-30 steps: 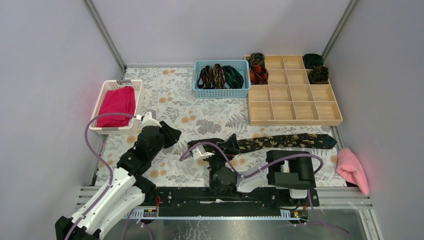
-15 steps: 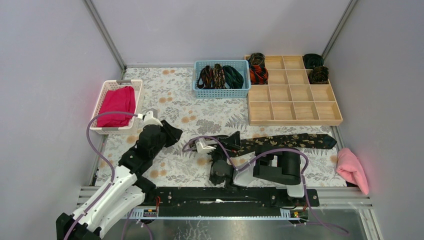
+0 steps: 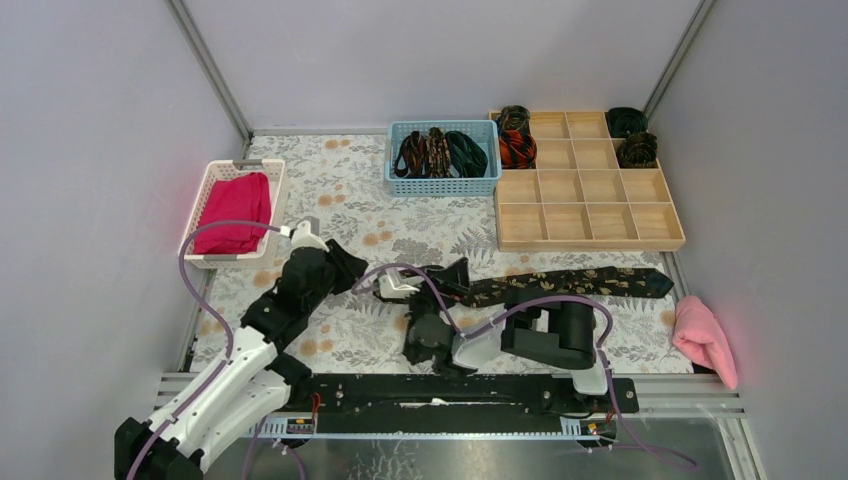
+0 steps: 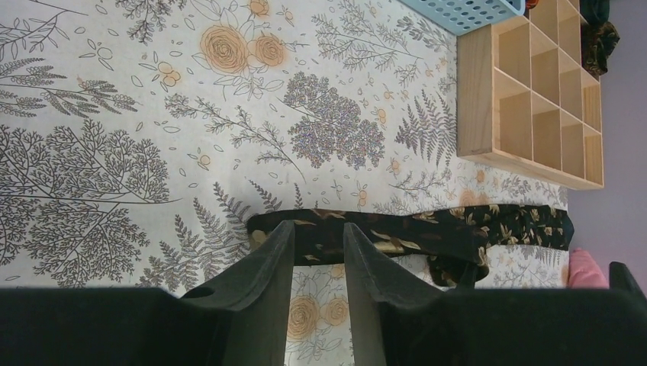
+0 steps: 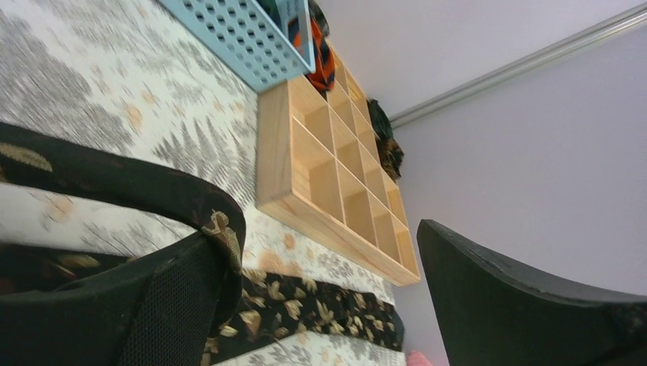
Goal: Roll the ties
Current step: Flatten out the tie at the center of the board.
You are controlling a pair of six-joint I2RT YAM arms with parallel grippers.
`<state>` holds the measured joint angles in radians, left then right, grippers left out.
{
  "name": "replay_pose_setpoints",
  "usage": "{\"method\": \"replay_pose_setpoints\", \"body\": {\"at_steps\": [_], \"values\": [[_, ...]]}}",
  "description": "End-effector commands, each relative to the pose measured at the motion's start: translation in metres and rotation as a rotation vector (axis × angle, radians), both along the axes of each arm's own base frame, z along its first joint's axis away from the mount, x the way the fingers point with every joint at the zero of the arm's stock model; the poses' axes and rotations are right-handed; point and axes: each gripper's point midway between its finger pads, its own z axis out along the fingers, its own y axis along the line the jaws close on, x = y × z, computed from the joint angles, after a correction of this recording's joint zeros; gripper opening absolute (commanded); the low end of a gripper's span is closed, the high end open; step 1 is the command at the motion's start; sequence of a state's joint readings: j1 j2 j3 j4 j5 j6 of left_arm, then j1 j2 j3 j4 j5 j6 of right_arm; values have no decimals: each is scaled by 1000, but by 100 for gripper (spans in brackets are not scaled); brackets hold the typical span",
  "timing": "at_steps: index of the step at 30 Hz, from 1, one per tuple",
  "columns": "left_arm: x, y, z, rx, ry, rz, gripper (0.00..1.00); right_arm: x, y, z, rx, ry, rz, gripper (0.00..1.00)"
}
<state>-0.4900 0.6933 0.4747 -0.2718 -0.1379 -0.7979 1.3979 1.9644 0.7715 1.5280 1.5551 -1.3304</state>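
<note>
- The black, gold-flecked tie (image 3: 575, 283) lies on the floral tablecloth (image 3: 350, 190). Its long axis runs left to right along the table's near edge. Its wide, pointed end points right, away from both grippers.
- The right gripper (image 5: 313, 229) has its jaws spread wide and clamps nothing. A raised fold of the tie's narrow part is draped over one finger (image 5: 172, 305).
- The left gripper (image 4: 317, 226) has its jaws partly apart with nothing between them. The tie's narrow end lies crosswise beyond its fingertips.
</note>
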Motion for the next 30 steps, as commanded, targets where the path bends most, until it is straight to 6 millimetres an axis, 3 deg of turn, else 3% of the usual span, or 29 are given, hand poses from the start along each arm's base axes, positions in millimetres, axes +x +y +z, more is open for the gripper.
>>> {"method": "replay_pose_setpoints", "body": {"at_steps": [1, 5, 10, 13, 16, 17, 18, 19, 20, 21, 23, 30], "values": [[10, -5, 22, -23, -65, -14, 38, 8, 22, 22, 282, -28, -75, 100], [8, -4, 28, -22, -76, -15, 38, 13, 39, 38, 244, -38, -36, 100], [9, -3, 29, -24, -80, -10, 40, 12, 43, 84, 306, -58, -14, 100], [9, -7, 28, -33, -74, -21, 40, 13, 47, 94, 323, -63, -7, 99], [10, -10, 27, -41, -66, -35, 40, 15, 55, 80, 259, -50, 23, 100], [10, -11, 26, -42, -65, -37, 40, 16, 60, 65, 230, -26, 55, 100], [10, -11, 25, -41, -62, -38, 40, 14, 96, 34, 286, 217, 252, 100], [10, -12, 25, -40, -62, -41, 40, 9, 87, -12, 512, 561, 203, 95], [9, -12, 25, -37, -60, -43, 40, 14, 72, -33, 690, 644, 149, 89], [8, -11, 23, -31, -54, -44, 40, 23, 63, -26, 763, 563, 166, 90], [6, -9, 21, -22, -52, -42, 40, 23, 43, -34, 735, 546, 105, 91], [9, -7, 14, -7, -52, -31, 41, 0, 58, -33, 671, 635, 225, 94]]}}
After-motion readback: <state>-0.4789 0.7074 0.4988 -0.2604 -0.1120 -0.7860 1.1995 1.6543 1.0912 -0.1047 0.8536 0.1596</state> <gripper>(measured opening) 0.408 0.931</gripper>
